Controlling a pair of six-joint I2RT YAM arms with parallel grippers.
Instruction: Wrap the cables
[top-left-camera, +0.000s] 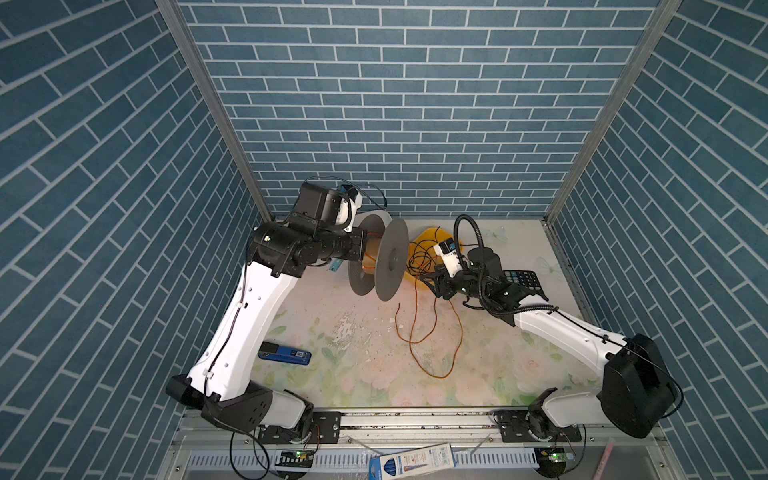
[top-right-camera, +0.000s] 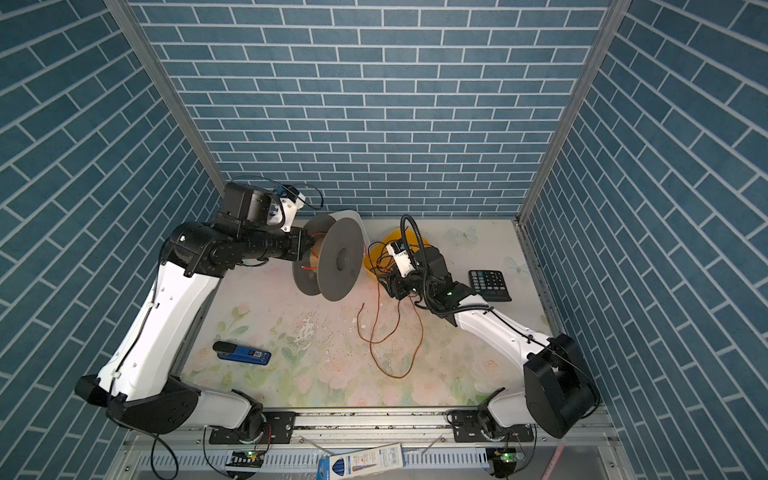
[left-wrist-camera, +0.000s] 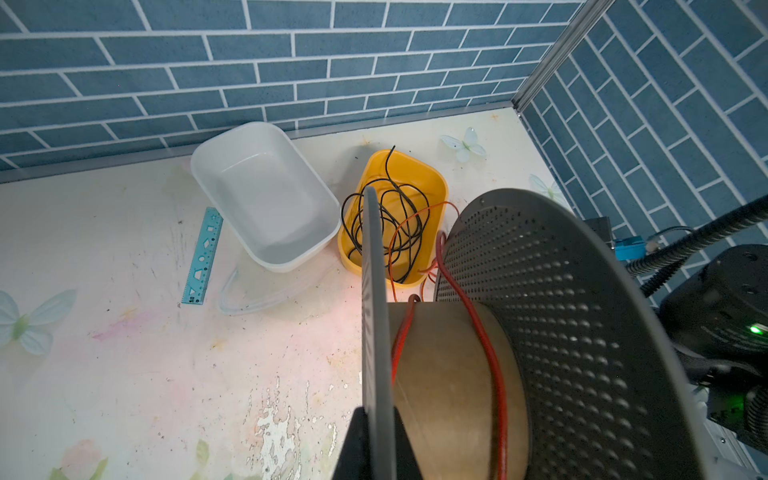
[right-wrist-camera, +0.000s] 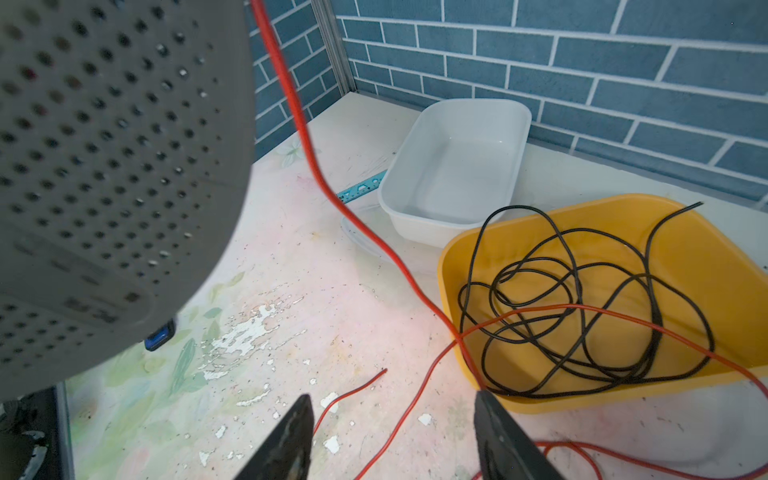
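Nearest the arms' bases, a blue stapler (top-left-camera: 284, 353) lies on the flowered table (top-left-camera: 353, 386). Farther in, the orange wire (right-wrist-camera: 307, 145) sprawls in loose loops across the middle of the table. Above its far loops the right gripper (right-wrist-camera: 392, 399) hangs with jaws spread; strands pass beneath them and none is pinched. A calculator (top-right-camera: 489, 284) lies to its right. On the left, the left gripper (left-wrist-camera: 378, 440) is clamped on one flange of a grey spool (top-left-camera: 392, 259), held off the table with its flanges upright. The wire climbs to the spool's core and lies around it. Behind, a yellow tub (right-wrist-camera: 685, 257) holds a tangled black cord (right-wrist-camera: 656, 320), and a strand of the orange wire crosses over the tub. A white tub (right-wrist-camera: 457, 166) and a ruler (left-wrist-camera: 203, 257) sit near the back wall.
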